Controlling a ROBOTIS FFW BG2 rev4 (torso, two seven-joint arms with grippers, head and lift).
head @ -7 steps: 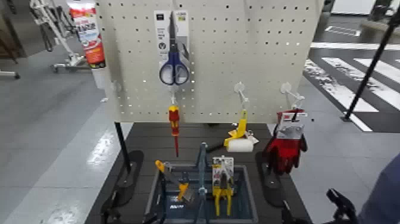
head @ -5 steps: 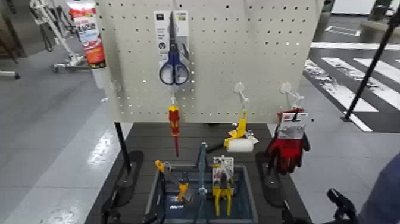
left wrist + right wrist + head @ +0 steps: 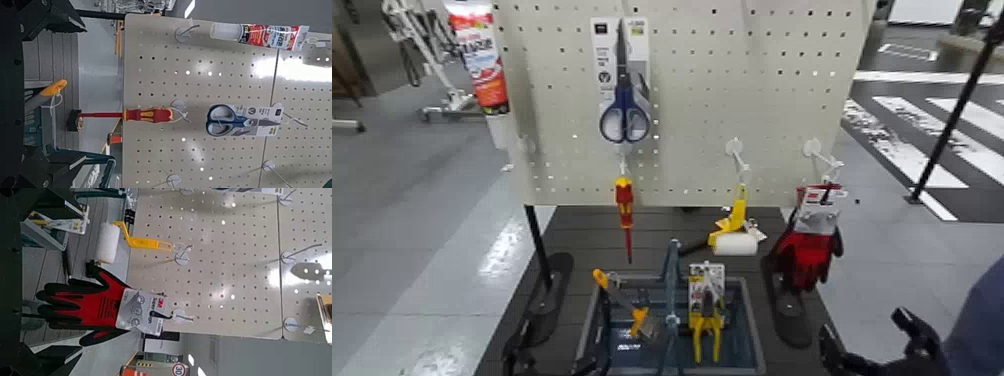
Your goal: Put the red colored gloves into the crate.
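Pale perforated metal pegboard (image 3: 682, 110) stands upright above a dark slatted platform (image 3: 592, 232). Red knit work gloves with black fingers and a white-and-red header card (image 3: 809, 250) hang from a hook at its lower right corner, outside the crate. Below, the grey-blue rectangular plastic crate (image 3: 756, 335) contains a yellow-handled brush (image 3: 627, 302) and carded yellow-handled pliers (image 3: 707, 315). Right pincer (image 3: 865, 327) is open and empty, near the gloves; left pincer (image 3: 550, 352) is open beside the crate.

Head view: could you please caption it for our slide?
Red gloves hang at the pegboard's right, outside the crate, which already holds packaged pliers.
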